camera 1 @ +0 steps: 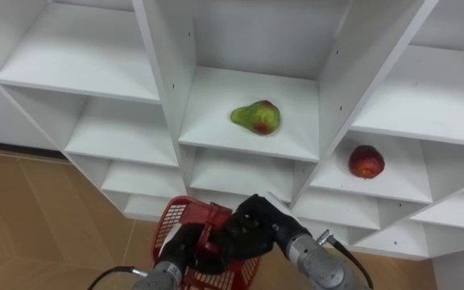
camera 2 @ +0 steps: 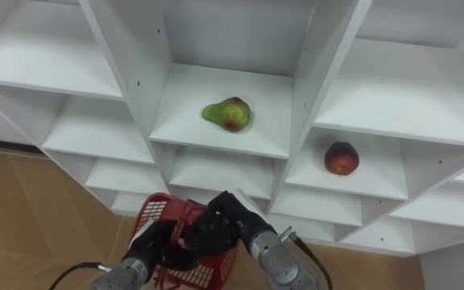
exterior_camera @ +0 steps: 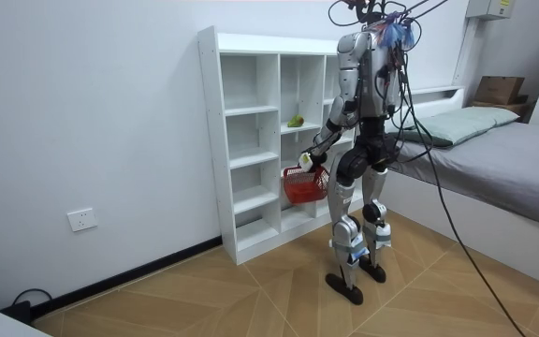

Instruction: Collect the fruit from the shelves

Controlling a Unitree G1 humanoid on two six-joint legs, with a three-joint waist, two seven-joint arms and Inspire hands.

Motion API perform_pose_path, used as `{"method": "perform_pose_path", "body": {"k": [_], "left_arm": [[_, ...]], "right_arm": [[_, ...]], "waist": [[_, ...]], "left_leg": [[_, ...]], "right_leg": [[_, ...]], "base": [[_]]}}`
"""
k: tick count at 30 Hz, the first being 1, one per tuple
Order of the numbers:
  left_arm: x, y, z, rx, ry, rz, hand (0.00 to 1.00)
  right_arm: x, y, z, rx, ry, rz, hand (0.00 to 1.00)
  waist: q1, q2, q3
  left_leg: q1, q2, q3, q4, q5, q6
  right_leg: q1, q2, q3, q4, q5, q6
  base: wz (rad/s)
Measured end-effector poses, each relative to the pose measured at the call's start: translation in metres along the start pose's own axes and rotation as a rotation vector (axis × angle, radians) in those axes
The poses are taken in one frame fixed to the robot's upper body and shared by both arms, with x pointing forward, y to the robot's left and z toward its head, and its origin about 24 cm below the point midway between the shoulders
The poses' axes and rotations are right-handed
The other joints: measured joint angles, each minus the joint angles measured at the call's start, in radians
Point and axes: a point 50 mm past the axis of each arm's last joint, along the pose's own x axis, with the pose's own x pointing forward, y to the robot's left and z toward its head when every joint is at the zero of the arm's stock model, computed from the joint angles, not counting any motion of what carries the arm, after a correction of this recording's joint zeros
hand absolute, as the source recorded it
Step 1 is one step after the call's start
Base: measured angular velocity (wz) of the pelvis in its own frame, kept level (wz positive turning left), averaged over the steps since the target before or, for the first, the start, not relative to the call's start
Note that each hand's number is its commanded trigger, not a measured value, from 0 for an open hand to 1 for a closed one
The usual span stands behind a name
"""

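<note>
A green pear with a red blush [camera 1: 256,118] lies on a middle shelf of the white closet [camera 1: 216,105]. One compartment to the right and a little lower sits a red apple [camera 1: 366,161]. Below the shelves a red mesh basket [camera 1: 185,216] hangs in front of me, and my left hand [camera 1: 182,246] is curled round its handle. My right hand [camera 1: 256,225] is right over the basket's top, palm down, well below both fruits. The inside of the basket is hidden by the hands. In the room view I stand upright facing the closet [exterior_camera: 251,140].
The other closet compartments in view hold nothing. A wooden floor [camera 1: 47,217] shows at the lower left. In the room view a bed [exterior_camera: 503,150] stands close behind me at the room view's right.
</note>
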Motion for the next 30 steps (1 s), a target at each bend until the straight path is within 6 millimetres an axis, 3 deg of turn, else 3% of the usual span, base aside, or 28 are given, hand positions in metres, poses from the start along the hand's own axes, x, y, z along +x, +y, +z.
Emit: {"method": "perform_pose_path", "body": {"k": [18,21,22,23,30], "left_arm": [[0.0006,-0.0005,0.0015,0.0,-0.004,-0.002,1.0],[0.0006,0.0,0.0014,-0.001,-0.003,0.0,1.0],[0.0006,0.0006,0.0015,-0.003,-0.003,0.002,1.0],[0.0007,0.0009,0.0017,-0.005,-0.004,0.004,1.0],[0.0022,0.0029,0.0059,-0.014,-0.015,0.012,1.0]], "right_arm": [[0.0,0.0005,-0.0001,-0.001,0.001,0.009,1.0],[-0.0006,-0.001,-0.0012,-0.005,0.004,0.006,0.79],[-0.0009,-0.0018,-0.0018,-0.009,0.006,0.005,0.54],[-0.001,-0.002,-0.0019,-0.01,0.007,0.004,0.02],[-0.0016,-0.0019,-0.0072,-0.01,0.029,0.005,0.0]], "waist": [[0.0,0.0,0.0002],[0.0,0.001,0.0002],[-0.002,0.001,0.0001],[-0.002,0.001,0.0001],[-0.001,0.004,-0.001]], "left_leg": [[0.009,0.0,-0.001,-0.001,0.0,0.0],[0.009,0.0,-0.001,-0.001,0.0,0.0],[0.009,0.0,-0.001,-0.001,0.0,0.0],[0.009,0.0,-0.001,-0.001,0.0,0.0],[0.009,0.0,-0.002,-0.001,0.0,0.0]], "right_leg": [[0.008,0.0,-0.002,-0.001,0.0,0.0],[0.008,0.0,-0.001,-0.001,0.0,0.0],[0.008,-0.001,-0.001,-0.001,0.0,0.0],[0.008,-0.001,-0.001,-0.001,0.0,0.0],[0.008,0.0,0.0,-0.001,0.0,0.0]], "base": [[0.0],[0.0],[0.0],[0.0],[0.0]]}}
